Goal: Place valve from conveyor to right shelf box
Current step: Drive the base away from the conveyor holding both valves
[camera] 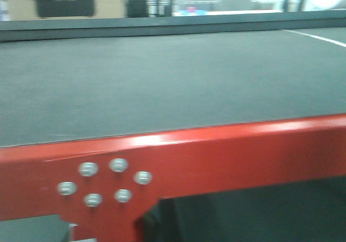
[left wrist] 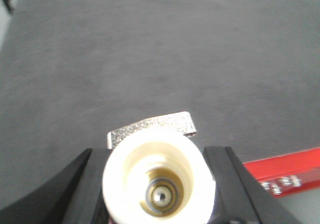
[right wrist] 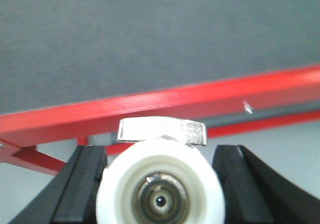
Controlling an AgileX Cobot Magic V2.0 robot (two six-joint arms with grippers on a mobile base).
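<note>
Valves fill both grips: your left fingers [left wrist: 75,189] are closed on a cream valve [left wrist: 159,169], and your right fingers [right wrist: 82,184] are closed on a white valve [right wrist: 159,174]. Each valve has its open bore facing the wrist camera and a metal handle [right wrist: 161,130] on its far side. Beyond the left fingers lies mostly the conveyor [left wrist: 150,49]. Beyond the right fingers the red frame rail [right wrist: 165,104] crosses, with belt past it. You look to be at the carry stage. The shelf box shows at the top left of the front view. Squeeze the round body firmly, lift until the handle clears the rail, and travel level. A smooth barrel may roll between the fingers if you jerk.
</note>
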